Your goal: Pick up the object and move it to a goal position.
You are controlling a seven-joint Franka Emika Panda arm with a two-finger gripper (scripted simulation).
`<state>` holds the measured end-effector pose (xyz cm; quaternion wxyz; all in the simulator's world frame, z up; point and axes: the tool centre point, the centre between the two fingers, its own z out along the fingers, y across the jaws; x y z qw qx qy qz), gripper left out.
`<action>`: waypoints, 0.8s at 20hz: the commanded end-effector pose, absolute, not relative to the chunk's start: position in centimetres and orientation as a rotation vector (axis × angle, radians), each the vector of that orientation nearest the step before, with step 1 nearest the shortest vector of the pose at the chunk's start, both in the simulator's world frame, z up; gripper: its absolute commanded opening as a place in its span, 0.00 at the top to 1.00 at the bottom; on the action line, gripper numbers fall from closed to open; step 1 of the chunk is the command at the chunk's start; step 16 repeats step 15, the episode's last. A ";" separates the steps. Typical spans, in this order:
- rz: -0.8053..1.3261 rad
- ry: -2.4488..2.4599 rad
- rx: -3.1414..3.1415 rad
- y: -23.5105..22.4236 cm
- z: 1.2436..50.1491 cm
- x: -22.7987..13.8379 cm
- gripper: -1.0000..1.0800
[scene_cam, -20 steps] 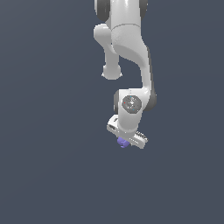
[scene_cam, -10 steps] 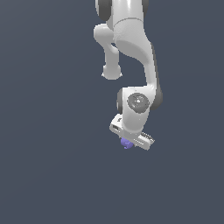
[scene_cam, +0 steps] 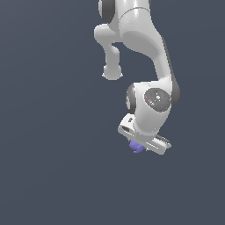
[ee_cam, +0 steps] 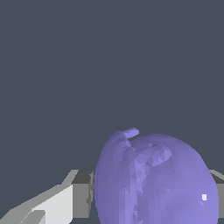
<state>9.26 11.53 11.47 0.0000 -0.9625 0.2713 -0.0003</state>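
Evidently the carry step is the one in hand: the big white jointed robot arm is reaching down from twelve o'clock of the exterior view, and its flat white gripper is hanging at about five o'clock from the picture's middle, with nothing visible under it but even dark grey ground. The small purple-violet lumpy, roundish object is sitting just under the gripper's body, touching it, at the gripper's seven o'clock end. In the wrist view the object is filling the space right in front of the camera, with a grey finger pressing against its side; the fingers are held wide apart by it. No goal marker is showing in either view, so its direction cannot be told. The next move probably calls for a steady, unhurried translation toward the goal, with the squeeze kept constant, since such a rounded lump could roll out of a loose hold.
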 end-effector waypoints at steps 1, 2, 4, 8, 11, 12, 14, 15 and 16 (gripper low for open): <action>0.000 0.853 -3.024 12.3 12.6 10.0 1.00; 0.000 0.853 -3.024 12.5 12.9 10.3 1.00; 0.000 0.853 -3.024 12.9 13.5 10.7 1.00; 0.000 0.853 -3.024 13.4 14.3 11.3 1.00; 0.000 0.853 -3.024 13.7 14.7 11.6 1.00; 0.000 0.853 -3.024 13.7 14.7 11.7 1.00; 0.000 0.853 -3.024 13.8 14.8 11.7 1.00; 0.000 0.853 -3.024 13.8 14.8 11.8 1.00; 0.000 0.853 -3.024 13.8 14.8 11.8 1.00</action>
